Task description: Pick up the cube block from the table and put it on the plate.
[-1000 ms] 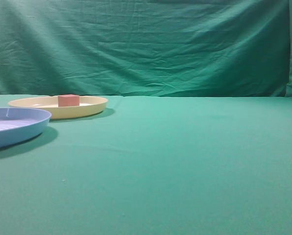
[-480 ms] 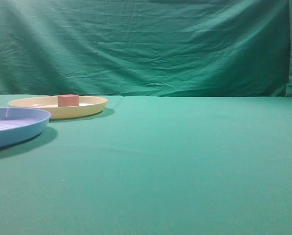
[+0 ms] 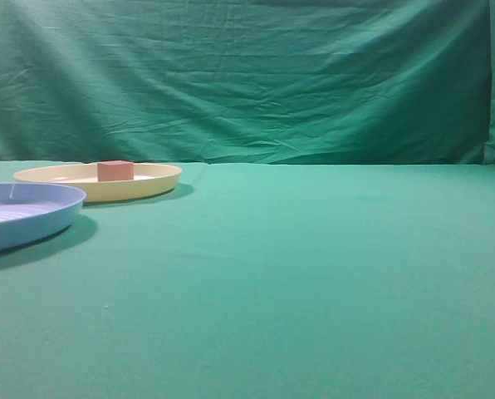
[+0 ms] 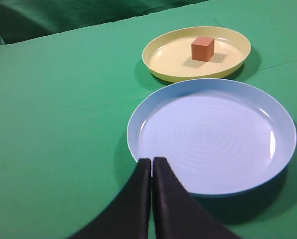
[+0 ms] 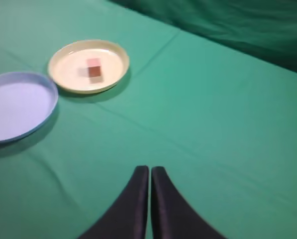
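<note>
Nothing shifts since a second ago: cube block (image 3: pixel 115 170) sits inside the cream plate (image 3: pixel 152 184) on the table (image 3: pixel 314 266). Left gripper (image 4: pixel 152 162) and right gripper (image 5: pixel 149 170) both closed, empty.

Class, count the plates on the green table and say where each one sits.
2. The cream plate lies farther back, holding the cube block. The light blue plate lies in front of it, empty. None seems hidden.

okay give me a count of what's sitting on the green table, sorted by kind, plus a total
Plates: 2, the cream plate and the light blue plate
Cube blocks: 1, the reddish-brown cube block, resting in the cream plate
Total: 3
</note>
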Robot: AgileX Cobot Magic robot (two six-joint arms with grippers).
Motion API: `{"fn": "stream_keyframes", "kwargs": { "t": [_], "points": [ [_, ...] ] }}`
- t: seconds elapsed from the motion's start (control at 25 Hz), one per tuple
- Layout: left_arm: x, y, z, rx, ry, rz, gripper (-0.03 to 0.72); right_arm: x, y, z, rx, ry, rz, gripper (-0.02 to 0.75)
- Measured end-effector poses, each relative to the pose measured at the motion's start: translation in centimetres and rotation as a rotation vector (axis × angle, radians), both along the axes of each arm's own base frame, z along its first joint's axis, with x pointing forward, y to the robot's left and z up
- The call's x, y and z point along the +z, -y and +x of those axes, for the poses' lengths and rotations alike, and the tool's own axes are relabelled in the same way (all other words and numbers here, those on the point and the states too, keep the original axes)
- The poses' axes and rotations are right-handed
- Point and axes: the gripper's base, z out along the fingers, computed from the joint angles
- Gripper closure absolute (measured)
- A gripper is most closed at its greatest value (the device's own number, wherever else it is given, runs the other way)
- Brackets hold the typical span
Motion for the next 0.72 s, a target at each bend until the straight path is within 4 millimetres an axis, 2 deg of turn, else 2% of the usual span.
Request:
{"fn": "stream_keyframes", "kwargs": {
  "t": [0.2, 0.32, 0.56, 0.6, 0.64, 0.72],
  "points": [
    [0.0, 0.0, 0.0, 0.0, 0.0, 0.0, 0.688, -4.0, 3.9, -2.0, -0.227, 0.102, 0.076, 0.738],
    [0.0, 0.0, 0.0, 0.0, 0.0, 0.0, 0.688, -7.1, 5.4, -3.1, -0.352, 0.164, 0.098, 0.738],
    [0.0, 0.0, 0.0, 0.0, 0.0, 0.0, 0.688, -13.5, 6.6, -4.5, -0.484, 0.258, 0.122, 0.738],
    [0.0, 0.0, 0.0, 0.0, 0.0, 0.0, 0.688, -13.5, 6.6, -4.5, -0.484, 0.258, 0.122, 0.738],
    [0.0, 0.0, 0.0, 0.0, 0.0, 0.0, 0.688, -15.8, 6.7, -4.7, -0.499, 0.254, 0.118, 0.738],
    [0.0, 0.0, 0.0, 0.0, 0.0, 0.0, 0.688, -17.5, 6.8, -5.0, -0.504, 0.251, 0.116, 0.738]
  ]
}}
